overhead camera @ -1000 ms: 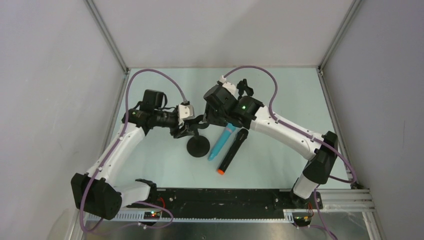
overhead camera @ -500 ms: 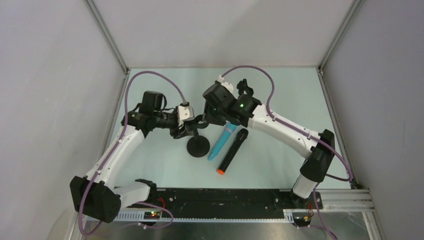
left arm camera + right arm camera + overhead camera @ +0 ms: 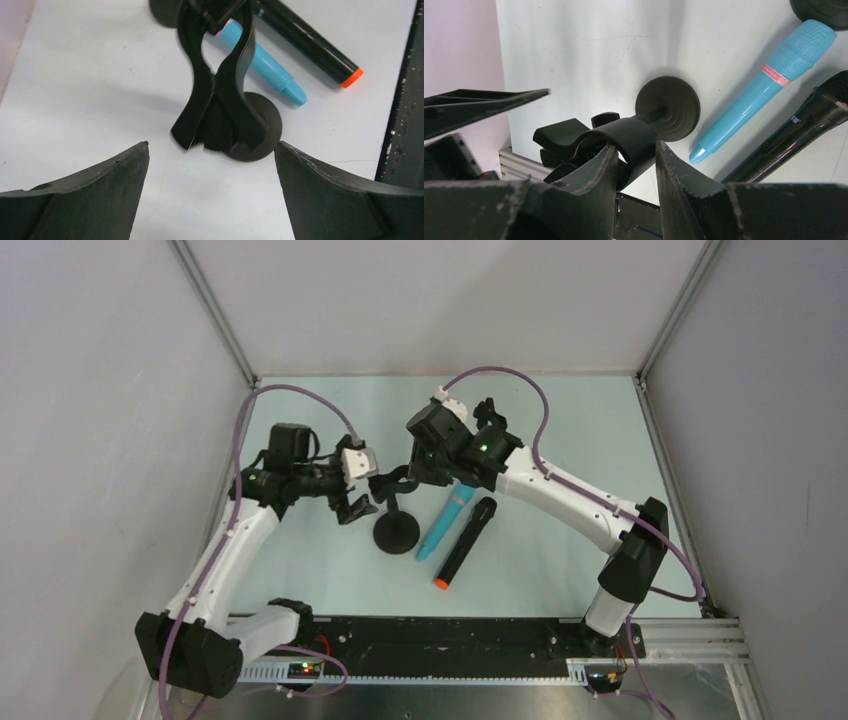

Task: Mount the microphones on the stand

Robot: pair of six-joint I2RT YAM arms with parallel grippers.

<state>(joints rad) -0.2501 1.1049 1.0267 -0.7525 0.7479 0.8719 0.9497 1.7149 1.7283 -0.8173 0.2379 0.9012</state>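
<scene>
The black stand [image 3: 397, 533] rests on its round base, its clip [image 3: 393, 485] on top. My right gripper [image 3: 634, 147] is shut on the clip [image 3: 624, 135], with one band of it between the fingers. My left gripper [image 3: 356, 496] hangs open just left of the stand and touches nothing; in its own view the clip [image 3: 215, 90] stands ahead of the wide-apart jaws [image 3: 211, 147]. The turquoise microphone [image 3: 445, 523] and the black microphone [image 3: 466, 540] with the orange end lie side by side on the table, right of the stand.
Grey walls with metal posts close in the pale green table [image 3: 560, 440] on three sides. A black rail [image 3: 450, 635] runs along the near edge between the arm bases. The left gripper's finger [image 3: 484, 102] shows at the left of the right wrist view.
My left gripper has let go of the stand's clip, opened wide and drawn back to the left. My right gripper has closed further on the clip. Both microphones lie as before.
</scene>
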